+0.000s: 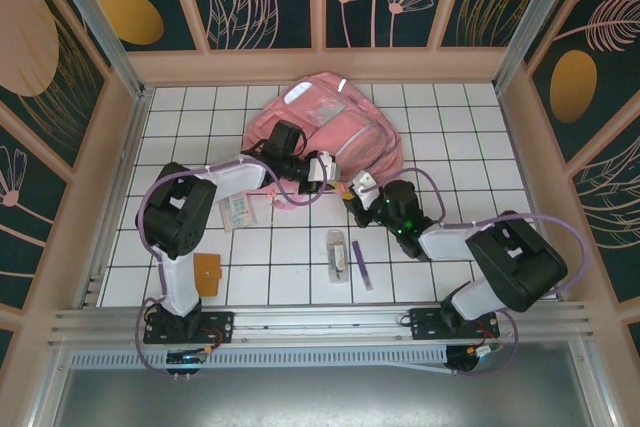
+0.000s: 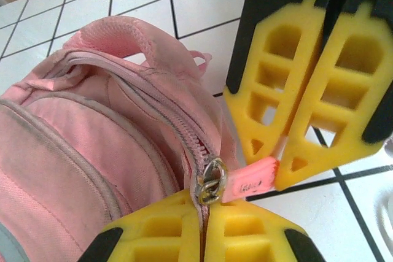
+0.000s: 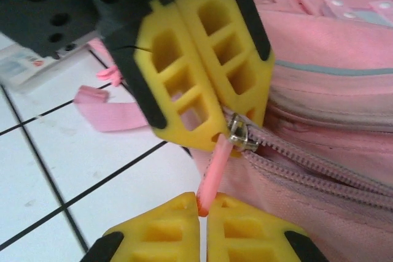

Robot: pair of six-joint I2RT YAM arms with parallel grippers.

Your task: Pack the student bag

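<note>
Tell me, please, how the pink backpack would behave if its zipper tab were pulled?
Probably floppy: the pink backpack lies slumped and creased, so it would likely bunch, not slide. The left gripper, shut on cloth by the zipper slider, should steady it. The thin pull tab in the right gripper may bend.

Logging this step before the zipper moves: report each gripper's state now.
Left gripper: closed, pinching the student bag at its zipper edge beside the slider.
Right gripper: closed on the pink zipper pull.
</note>
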